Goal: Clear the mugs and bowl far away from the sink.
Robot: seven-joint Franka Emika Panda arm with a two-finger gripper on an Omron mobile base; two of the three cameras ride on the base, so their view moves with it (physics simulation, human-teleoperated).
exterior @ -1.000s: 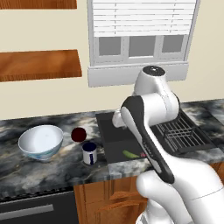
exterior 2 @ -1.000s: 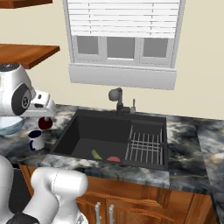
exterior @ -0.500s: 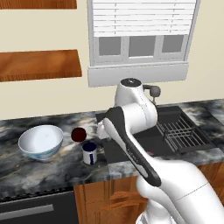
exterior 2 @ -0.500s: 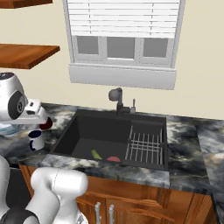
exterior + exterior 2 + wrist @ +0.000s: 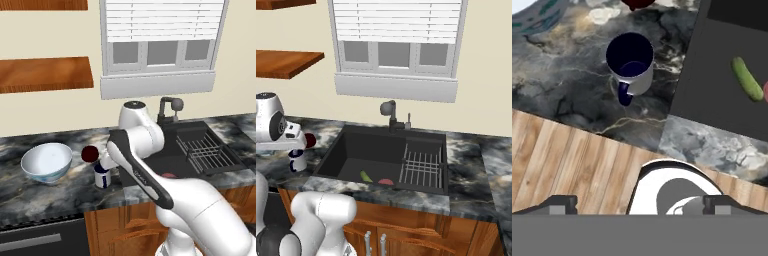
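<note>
My claw [image 5: 640, 205] hangs over the counter edge left of the sink; I see only two dark finger tips low in the hand view, well apart, nothing between them, so it is wide and empty.

Counter [image 5: 30, 192]: marbled black-grey stone, glossy, flat, with wood cabinet fronts below.

Sink [image 5: 356, 155]: dark rectangular recessed basin, matte, dark curved faucet [image 5: 389, 111] behind it. Inside the sink I see a wire rack [image 5: 423, 167] on the right side, a small green elongated item [image 5: 365, 176] on the floor, and a red rounded item [image 5: 386, 182] just beside it.

Bowl [image 5: 46, 162]: large, round, white inside, pale patterned outside, upright on the counter well left of the sink. It looks empty.

White mug [image 5: 631, 65]: small cylinder, white outside, dark navy inside, rim and handle, upright, empty. It stands near the sink's left edge, just below my claw in the left base view.

Dark red item [image 5: 89, 153]: small, round, between bowl and white mug, just behind the white mug.
</note>
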